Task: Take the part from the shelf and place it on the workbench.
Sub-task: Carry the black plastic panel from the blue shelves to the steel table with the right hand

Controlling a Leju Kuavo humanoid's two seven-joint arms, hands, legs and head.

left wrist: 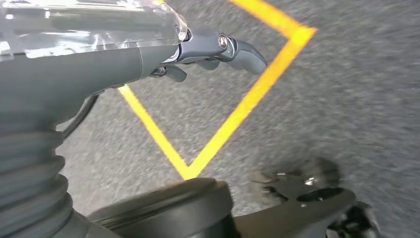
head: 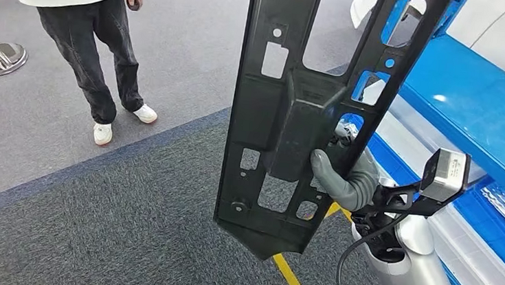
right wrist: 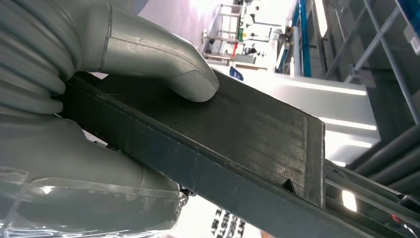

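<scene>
The black panel part [head: 307,113] is gripped low by the right hand [head: 346,182]; slippage or swinging is risked. The left hand [left wrist: 218,49] hangs empty, fingers apart.

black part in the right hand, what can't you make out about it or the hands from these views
- Black part: top cut off by the head view's upper edge.
- Right hand: fingers hidden behind the part in the head view; the thumb presses on it in the right wrist view.
- Left hand: partly hidden by its own cover, floor blurred.
- Workbench: cannot be identified.
</scene>
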